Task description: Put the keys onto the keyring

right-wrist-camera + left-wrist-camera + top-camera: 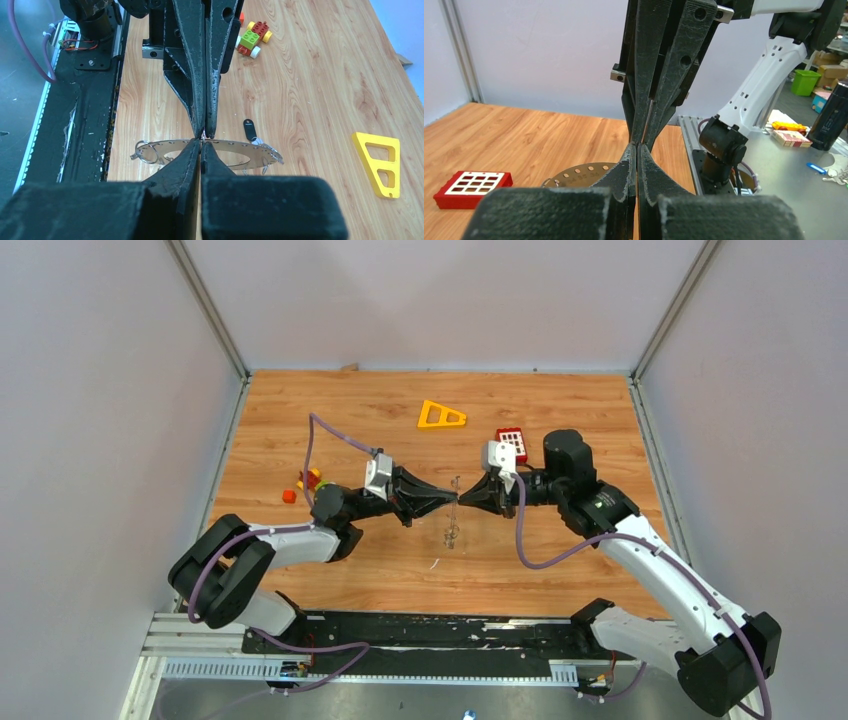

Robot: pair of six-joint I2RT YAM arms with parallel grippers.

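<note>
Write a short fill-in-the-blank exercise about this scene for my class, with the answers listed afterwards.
1. The left end effector and the right end effector meet tip to tip at the keyring, their fingers ____ (open/shut).
2. The key has a ____ head.
3. The keypad block lies nearer the ____ arm.
Missing words: shut; black; right.

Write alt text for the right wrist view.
The right claw, from below, and the left claw, from above, meet tip to tip, both shut on a grey ring over a wood table. A black key sits at its rim; a yellow frame lies right.
</note>
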